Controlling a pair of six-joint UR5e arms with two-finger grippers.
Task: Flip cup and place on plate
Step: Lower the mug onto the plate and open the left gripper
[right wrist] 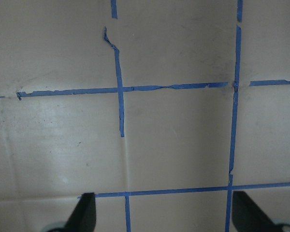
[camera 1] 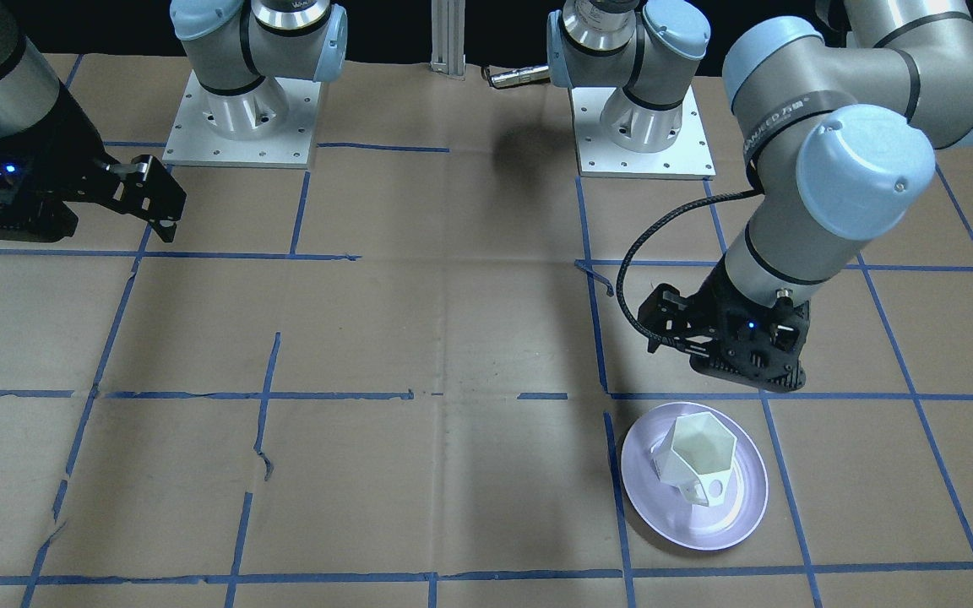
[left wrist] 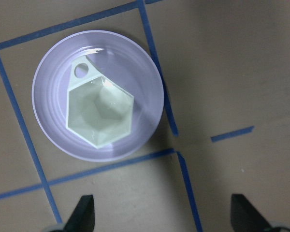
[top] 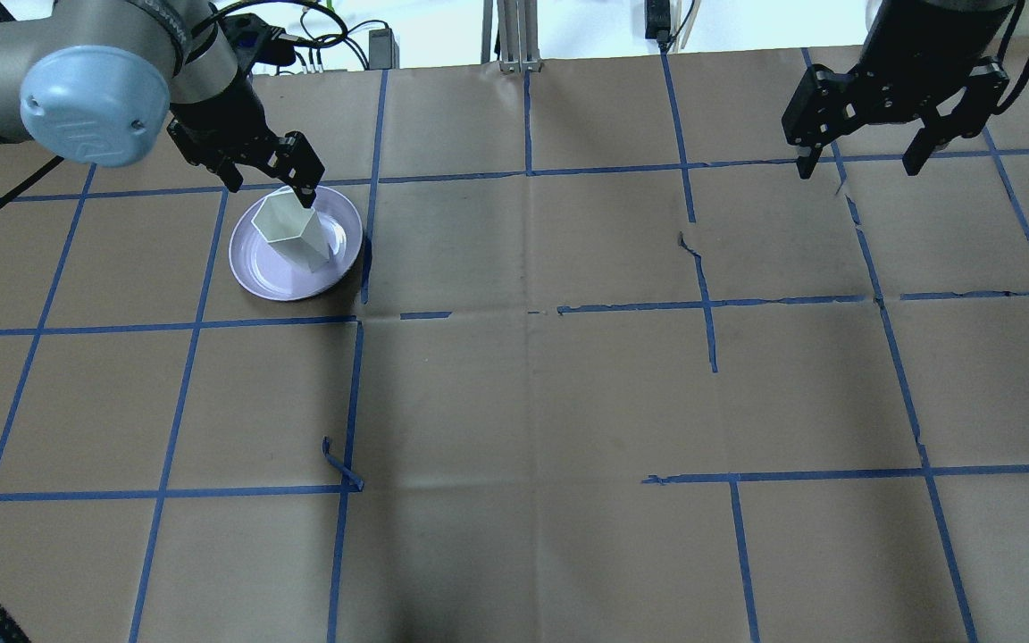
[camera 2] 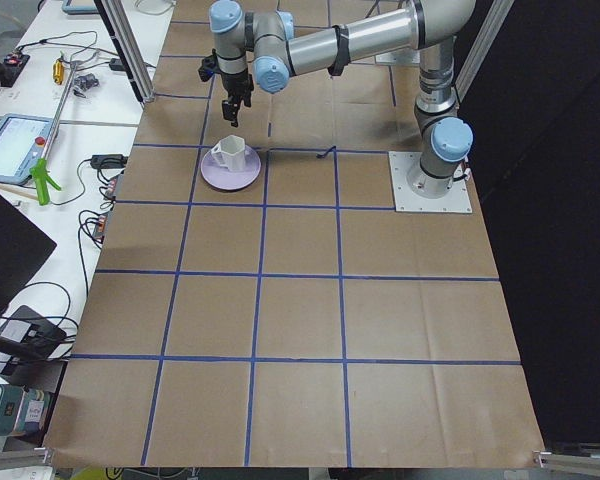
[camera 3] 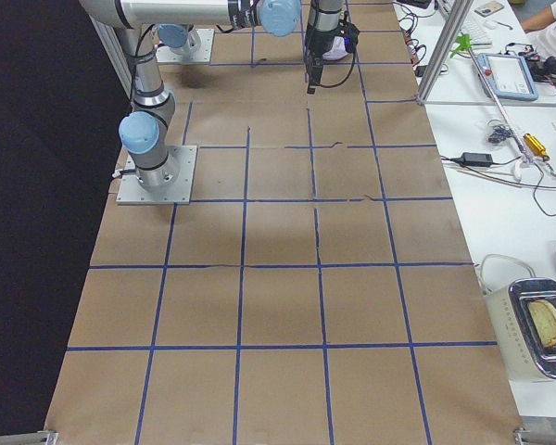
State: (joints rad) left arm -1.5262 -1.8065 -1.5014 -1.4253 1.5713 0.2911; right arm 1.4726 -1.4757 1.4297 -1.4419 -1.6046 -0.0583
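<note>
Left gripper (top: 271, 189) hangs well above the plate (left wrist: 48, 116), jaws spread and empty, with the cup (left wrist: 99, 113) standing mouth-up on it, so the likely risk is a finger clipping the rim or handle on a low sideways move and tipping it.

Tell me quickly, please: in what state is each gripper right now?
Left gripper: open, holding nothing, apart from the cup standing on the plate.
Right gripper: open, holding nothing.
</note>
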